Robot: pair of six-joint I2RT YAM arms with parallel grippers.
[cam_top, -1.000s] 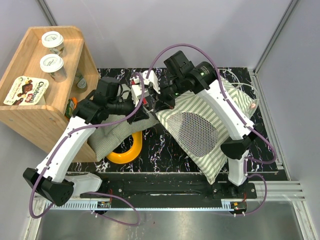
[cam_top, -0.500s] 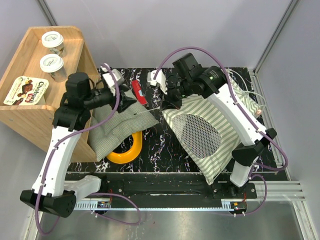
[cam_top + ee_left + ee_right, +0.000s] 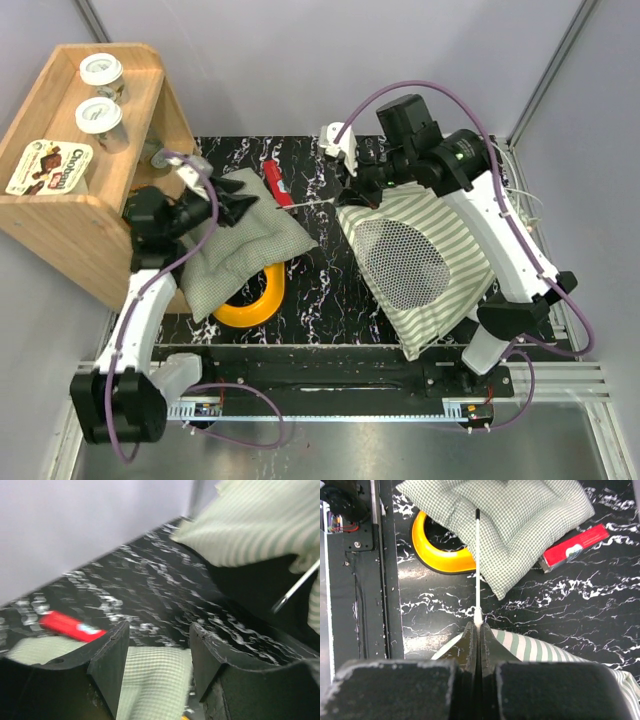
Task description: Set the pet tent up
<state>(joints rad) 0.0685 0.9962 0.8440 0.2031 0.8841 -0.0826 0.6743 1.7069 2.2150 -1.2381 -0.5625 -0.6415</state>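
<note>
The pet tent (image 3: 425, 280), green-and-white striped with a round white mesh window (image 3: 400, 262), lies collapsed on the right of the black mat. My right gripper (image 3: 350, 193) is at its far-left corner, shut on a thin white pole (image 3: 315, 203) that sticks out to the left. In the right wrist view the jaws (image 3: 478, 626) pinch the pole (image 3: 477, 565) over the striped fabric (image 3: 545, 652). My left gripper (image 3: 245, 208) is open and empty above the checked cushion (image 3: 240, 250). In the left wrist view (image 3: 159, 650) the cushion (image 3: 155, 680) shows between the fingers.
A wooden shelf (image 3: 90, 230) with yogurt cups stands at the left, close to my left arm. A yellow ring (image 3: 255, 300) lies partly under the cushion. A red packet (image 3: 277, 186) lies at the mat's back. Grey walls enclose the mat.
My left arm has drawn back to the left, away from the pole and tent. My right gripper has moved right with the pole and tent corner. The wooden shelf has shifted slightly.
</note>
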